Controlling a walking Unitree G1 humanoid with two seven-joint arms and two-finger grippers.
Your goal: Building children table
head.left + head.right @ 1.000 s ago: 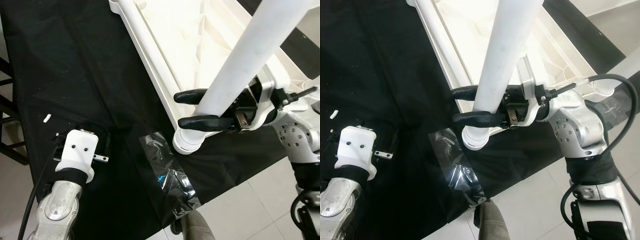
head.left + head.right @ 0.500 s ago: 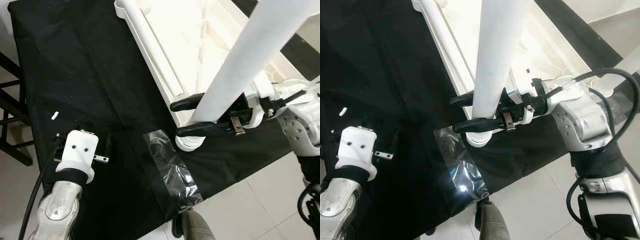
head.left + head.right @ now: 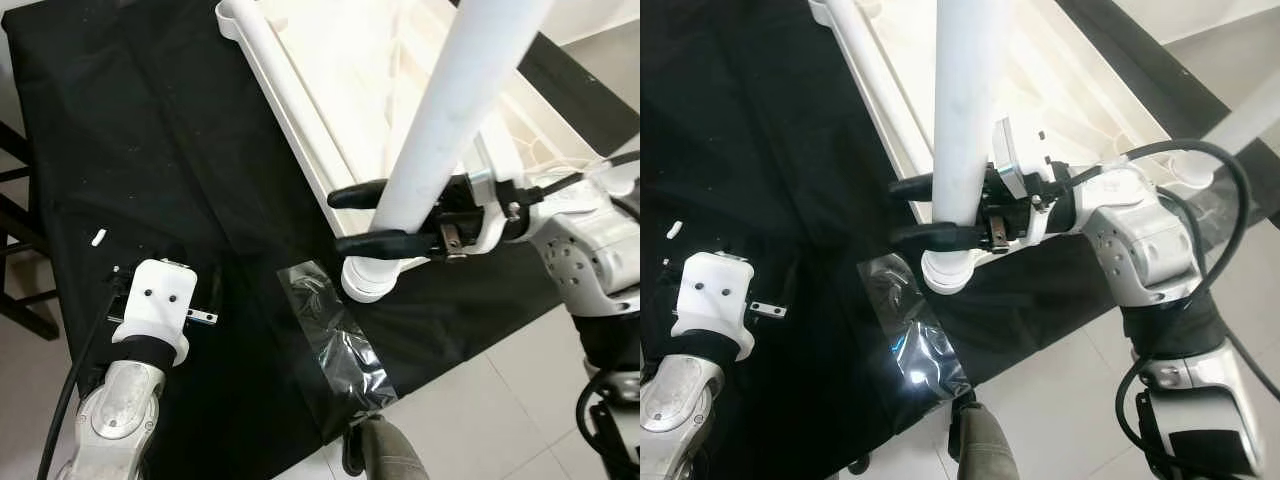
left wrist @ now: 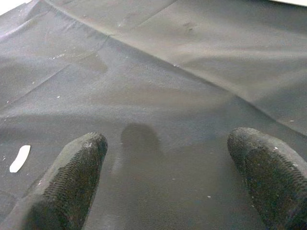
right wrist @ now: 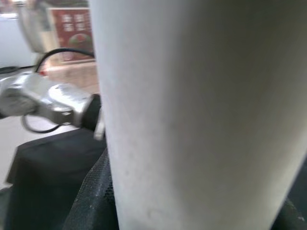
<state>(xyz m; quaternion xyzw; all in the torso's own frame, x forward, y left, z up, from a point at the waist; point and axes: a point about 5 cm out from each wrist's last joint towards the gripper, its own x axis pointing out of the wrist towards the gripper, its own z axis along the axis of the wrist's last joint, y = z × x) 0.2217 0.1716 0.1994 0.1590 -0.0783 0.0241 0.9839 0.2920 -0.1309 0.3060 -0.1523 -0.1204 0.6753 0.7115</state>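
Note:
A white plastic table top [image 3: 350, 70] lies upside down on a black cloth [image 3: 150, 130]. A thick white table leg [image 3: 450, 110] stands tilted, its ribbed lower end [image 3: 368, 280] at the top's near corner. My right gripper [image 3: 355, 218] is shut on the table leg a little above that end; in the right wrist view the leg [image 5: 192, 115] is very close. My left gripper [image 4: 168, 177] hovers open over the bare cloth [image 4: 153, 76] at the near left, its fingers [image 4: 76, 163] wide apart. Its white wrist housing [image 3: 155, 305] is well away from the table top.
A clear plastic strip [image 3: 335, 340] lies on the cloth just in front of the leg's end. A small white scrap [image 3: 97, 238] lies on the cloth at the left. Pale floor tiles [image 3: 480, 420] begin at the cloth's near right edge. A dark frame [image 3: 15, 250] stands at the far left.
The camera has shifted. My right gripper has moved the leg a little left and more upright, its lower end staying at the table top's near corner. The left arm has not moved.

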